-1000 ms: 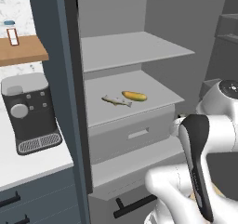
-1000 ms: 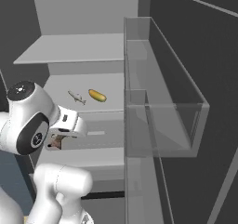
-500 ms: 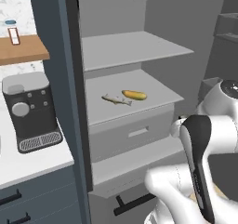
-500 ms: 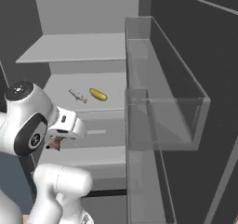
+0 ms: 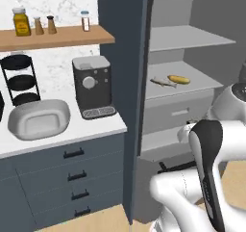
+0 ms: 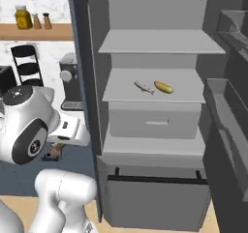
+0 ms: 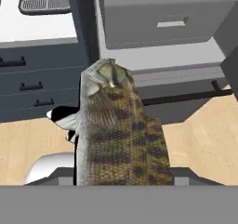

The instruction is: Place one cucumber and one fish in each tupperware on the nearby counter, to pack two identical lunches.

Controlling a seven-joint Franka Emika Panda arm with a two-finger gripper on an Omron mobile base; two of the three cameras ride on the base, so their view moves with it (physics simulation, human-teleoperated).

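One fish in the fingers, headed for the counter
Fingers half-shut around it, low before the cabinet; carry it level to the tupperware, release low inside the rim.

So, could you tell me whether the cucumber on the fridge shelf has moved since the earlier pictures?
No. The cucumber lies just right of the fish on the shelf above the drawer, as before; only the camera shifted with the base.

Kitchen — white counter, coffee machine, spice shelf, open fridge.
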